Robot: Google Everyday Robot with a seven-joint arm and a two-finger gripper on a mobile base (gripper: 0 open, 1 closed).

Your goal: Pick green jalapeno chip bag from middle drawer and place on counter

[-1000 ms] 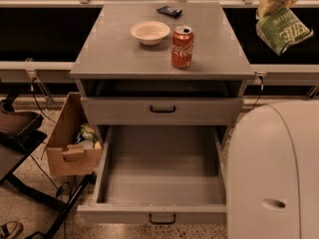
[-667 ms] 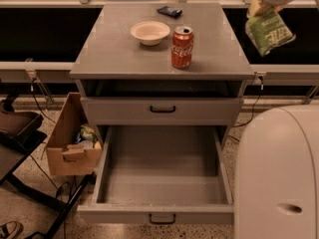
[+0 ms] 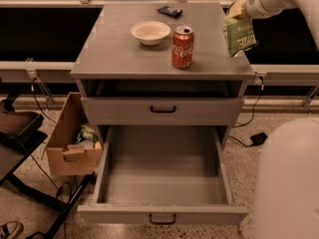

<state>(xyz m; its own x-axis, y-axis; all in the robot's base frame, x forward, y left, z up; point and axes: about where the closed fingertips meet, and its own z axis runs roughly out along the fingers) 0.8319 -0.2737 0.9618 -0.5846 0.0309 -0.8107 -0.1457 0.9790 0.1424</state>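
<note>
Counter: top of the cabinet, above both drawers.
Bowl: on the counter, left of and slightly behind the soda can.
Soda can: upright, near the counter's front edge.
Gripper: upper right, over the counter's right edge, pinching the chip bag's top.
Chip bag: hangs under the gripper, right of the can, possibly clear of the counter.
Middle drawer: pulled out below the closed upper drawer.
Cardboard box: on the floor, just left of the middle drawer.
</note>
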